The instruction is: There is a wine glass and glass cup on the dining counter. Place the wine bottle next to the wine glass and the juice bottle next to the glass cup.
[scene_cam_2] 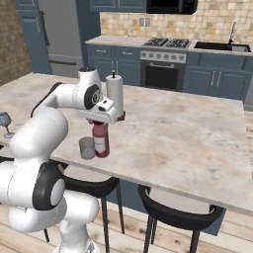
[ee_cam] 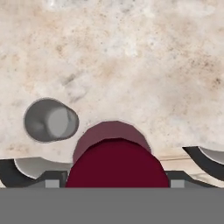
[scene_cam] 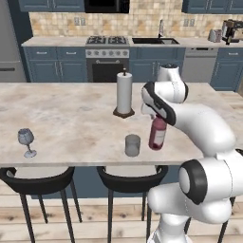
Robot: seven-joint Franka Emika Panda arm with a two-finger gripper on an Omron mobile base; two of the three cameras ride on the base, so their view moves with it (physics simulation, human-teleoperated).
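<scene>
The juice bottle stands upright on the dining counter near its front edge, its long axis vertical and running straight up into the gripper, which sits directly over the dark red cap; in the hand view the cap lies dead centre between the 2 finger tips, so the tool looks straight down the bottle's axis; the jaws sit on either side of the cap, but whether they are pinching it or standing just clear I cannot tell.

The relation the coming move turns on: the glass cup is just beside the bottle, at about 9 o'clock from it in the left base view and at about 10 o'clock from the cap in the hand view; the 2 appear apart, not touching. My judgement is that the bottle already stands where the task wants it, so the next move is likely a release and a straight lift along the bottle's axis, without nudging it toward the cup.

The wine glass stands well apart, far out at 9 o'clock near the counter's left end; a paper towel roll stands behind the bottle at about 11 o'clock.

The bottle carries a pale label; no writing or brand on it can be read.
</scene>
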